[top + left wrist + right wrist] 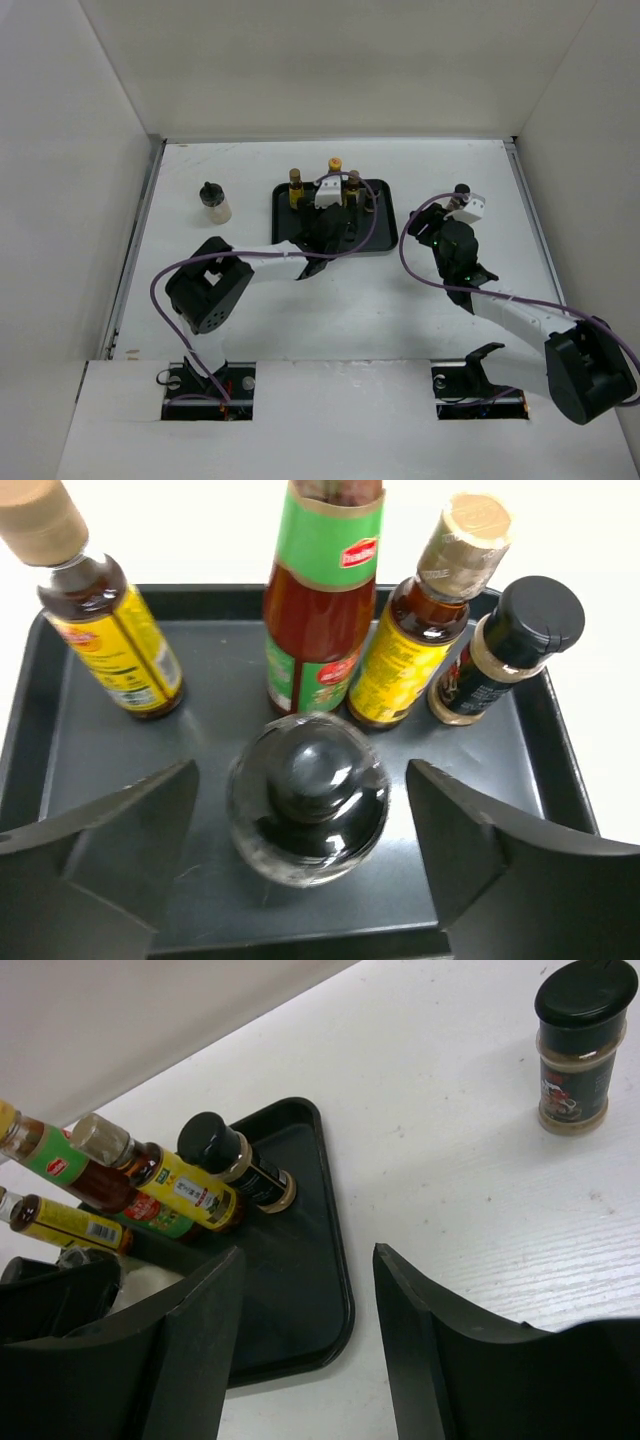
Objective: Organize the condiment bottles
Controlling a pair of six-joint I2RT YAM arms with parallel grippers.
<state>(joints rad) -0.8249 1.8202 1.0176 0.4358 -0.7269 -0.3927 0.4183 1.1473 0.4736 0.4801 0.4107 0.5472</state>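
Left hand (pixel 300 772) is spread wide over the black tray (pixel 60 760), one finger on either side of a squat bottle (pixel 305 800) with a glossy black cap. A narrow strip of tray shows between the bottle and each finger, so neither finger touches it. The bottle stands upright near the tray's front edge, its long axis vertical and its cap up.

Four more bottles stand behind it along the back of the tray, all upright with caps up:
- A left slim bottle (pixel 110 630), dark with a yellow label, stands apart from the others.
- A tall red bottle (pixel 320 610) with a green neck band is in the middle.
- A right slim bottle (pixel 420 630) stands just beside the red one.
- A small tray jar (pixel 505 645) with a black cap is at the right end.

Right hand (pixel 308 1255) is also spread and holds nothing. It hangs over bare counter (pixel 350 300) to the right of the tray. A lone jar (pixel 578 1050) with a black cap stands upright on the counter, well ahead of its fingers.

A whitish bottle (pixel 213 203) with a black cap stands upright on the counter, left of the tray and well apart from it.

The counter is white with a faint grain. Plain white walls (pixel 330 60) close it in at the back and on both sides. A purple cable (pixel 165 290) loops along each arm.
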